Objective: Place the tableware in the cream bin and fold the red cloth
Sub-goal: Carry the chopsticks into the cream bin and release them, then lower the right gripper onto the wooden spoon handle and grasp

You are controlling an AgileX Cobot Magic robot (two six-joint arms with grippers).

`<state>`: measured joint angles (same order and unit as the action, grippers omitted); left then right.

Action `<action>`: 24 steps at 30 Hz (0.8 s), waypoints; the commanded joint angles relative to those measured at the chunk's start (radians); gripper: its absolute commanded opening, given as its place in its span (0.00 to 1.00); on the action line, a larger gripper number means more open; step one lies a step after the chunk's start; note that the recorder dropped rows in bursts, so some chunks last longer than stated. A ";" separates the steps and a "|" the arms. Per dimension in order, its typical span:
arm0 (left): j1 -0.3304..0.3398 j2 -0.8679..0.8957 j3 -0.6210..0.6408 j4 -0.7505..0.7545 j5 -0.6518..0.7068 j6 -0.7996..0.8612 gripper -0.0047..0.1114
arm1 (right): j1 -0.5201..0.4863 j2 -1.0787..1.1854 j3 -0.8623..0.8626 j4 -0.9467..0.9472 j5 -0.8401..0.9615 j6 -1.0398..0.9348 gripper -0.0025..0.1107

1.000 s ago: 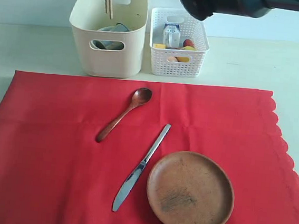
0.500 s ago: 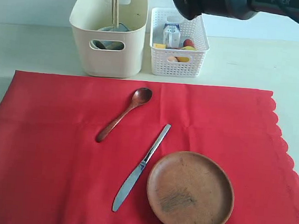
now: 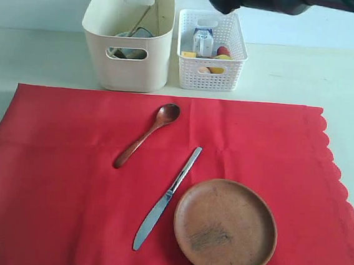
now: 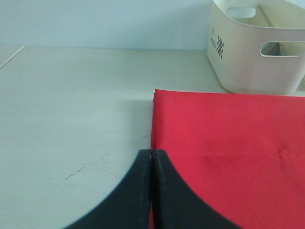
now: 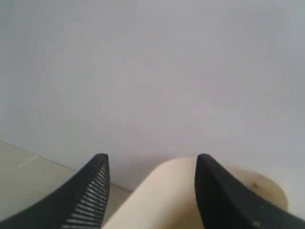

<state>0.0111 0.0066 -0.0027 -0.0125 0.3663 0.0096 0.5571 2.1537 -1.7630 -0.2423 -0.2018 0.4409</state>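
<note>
With the chopsticks [image 3: 144, 15] leaning inside the cream bin [image 3: 108, 69] at the worktop's far edge, the right gripper [image 5: 151, 161] hangs above its rim, jaws apart and empty. The wooden spoon [image 3: 145, 137], table knife [image 3: 165, 200] and brown plate [image 3: 225, 228] lie on the red cloth [image 3: 53, 177]. The spoon likely comes next, needing a low pinch on its thin handle without snagging fabric. The left gripper [image 4: 151, 157], jaws pressed together on nothing, hovers by the cloth's left edge. The worktop [image 4: 71, 109] is pale, the wall [image 4: 95, 19] behind it plain.

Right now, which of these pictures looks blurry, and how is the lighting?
Right wrist view: hazy, the cream bin a blur behind the open right tool. Exterior view: sharp, evenly lit, only soft shadows around the round brown plate.
</note>
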 commanded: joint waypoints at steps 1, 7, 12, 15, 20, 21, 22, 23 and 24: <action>0.002 -0.007 0.003 0.002 -0.013 0.001 0.04 | 0.001 -0.092 -0.009 0.000 0.290 -0.043 0.48; 0.002 -0.007 0.003 0.002 -0.013 0.001 0.04 | 0.001 -0.199 -0.005 0.000 0.532 -0.141 0.48; 0.002 -0.007 0.003 0.002 -0.013 0.001 0.04 | 0.001 -0.296 0.050 0.000 0.605 -0.179 0.37; 0.002 -0.007 0.003 0.002 -0.013 0.001 0.04 | 0.001 -0.368 0.123 0.000 0.620 -0.179 0.20; 0.002 -0.007 0.003 0.002 -0.013 0.001 0.04 | 0.001 -0.473 0.262 0.007 0.615 -0.164 0.02; 0.002 -0.007 0.003 0.002 -0.013 0.001 0.04 | 0.001 -0.491 0.291 0.007 0.615 -0.152 0.02; 0.002 -0.007 0.003 0.002 -0.013 0.001 0.04 | 0.001 -0.507 0.319 0.007 0.615 -0.142 0.02; 0.002 -0.007 0.003 0.002 -0.013 0.001 0.04 | 0.001 -0.521 0.347 0.010 0.615 -0.136 0.02; 0.002 -0.007 0.003 0.002 -0.013 0.001 0.04 | 0.001 -0.532 0.373 0.023 0.617 -0.130 0.02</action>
<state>0.0111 0.0066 -0.0027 -0.0125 0.3663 0.0096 0.5571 1.6617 -1.4570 -0.2346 0.4114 0.2916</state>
